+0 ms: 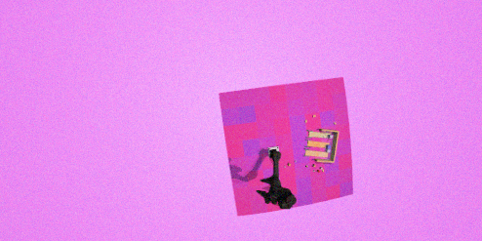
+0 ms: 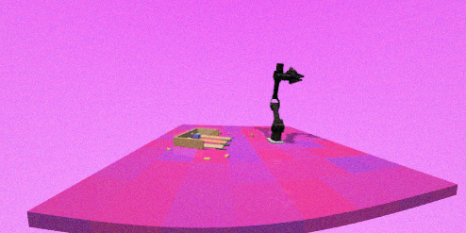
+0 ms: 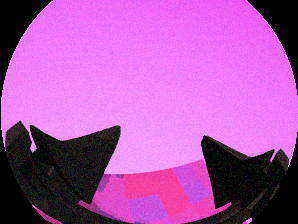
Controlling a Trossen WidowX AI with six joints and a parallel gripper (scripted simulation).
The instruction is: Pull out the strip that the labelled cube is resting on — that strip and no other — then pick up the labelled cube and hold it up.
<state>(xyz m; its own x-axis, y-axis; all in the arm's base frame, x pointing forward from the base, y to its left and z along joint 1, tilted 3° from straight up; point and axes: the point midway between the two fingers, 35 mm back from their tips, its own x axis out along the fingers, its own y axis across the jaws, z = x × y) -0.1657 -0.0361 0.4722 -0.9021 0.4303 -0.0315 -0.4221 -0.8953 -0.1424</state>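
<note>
- The jaws of the gripper [image 3: 160,156] stand wide apart, and nothing is between them; in the wrist view only the pink background and a far piece of the table show in the gap.
- The gripper [image 2: 296,77] is high above the table, at the end of the raised arm [image 2: 275,108], and it points sideways, away from the tray.
- The cube [image 2: 196,136] is a small bluish thing inside the tray [image 2: 188,143], near its back wall; its label is too small to read.
- In the top view the cube [image 1: 331,141] sits at the right end of the strips, but I cannot tell on which strip it rests.
- The strips [image 1: 318,144] lie side by side in the tray [image 1: 337,146], yellow and orange, and their ends stick out of its open side.
- Some small yellow bits [image 1: 314,167] are scattered on the table around the tray.
- The arm stands on a pale base plate [image 2: 270,140], well apart from the tray.
- The table [image 2: 141,197] is a patchwork of pink, red and purple squares.
</note>
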